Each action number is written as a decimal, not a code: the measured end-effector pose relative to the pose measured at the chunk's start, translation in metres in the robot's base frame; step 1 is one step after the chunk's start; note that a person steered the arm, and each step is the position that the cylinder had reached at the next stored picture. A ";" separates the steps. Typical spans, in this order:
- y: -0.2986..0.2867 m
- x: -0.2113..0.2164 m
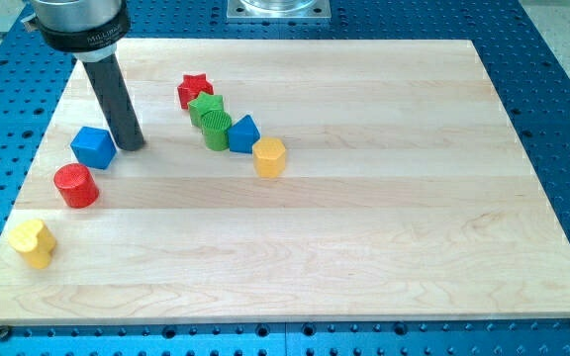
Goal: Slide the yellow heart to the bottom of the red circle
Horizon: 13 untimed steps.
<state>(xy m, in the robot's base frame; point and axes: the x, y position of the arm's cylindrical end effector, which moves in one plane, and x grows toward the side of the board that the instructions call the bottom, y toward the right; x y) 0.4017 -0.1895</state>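
The yellow heart (pixel 33 243) lies near the board's bottom-left corner. The red circle (pixel 75 186) stands up and to the right of it, a short gap apart. My tip (pixel 132 145) rests on the board just right of the blue cube (pixel 94 147), which sits above the red circle. The tip is well above and right of the yellow heart and touches neither it nor the red circle.
A cluster sits at upper middle: red star (pixel 195 90), green star (pixel 206 108), green circle (pixel 216 130), blue triangle (pixel 243 133), yellow hexagon (pixel 269 156). The wooden board (pixel 364 218) lies on a blue perforated table. The left board edge is close to the heart.
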 end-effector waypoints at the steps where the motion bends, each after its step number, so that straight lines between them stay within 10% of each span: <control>1: 0.050 0.048; 4: -0.068 0.216; 13: -0.009 0.167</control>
<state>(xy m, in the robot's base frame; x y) 0.5689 -0.1986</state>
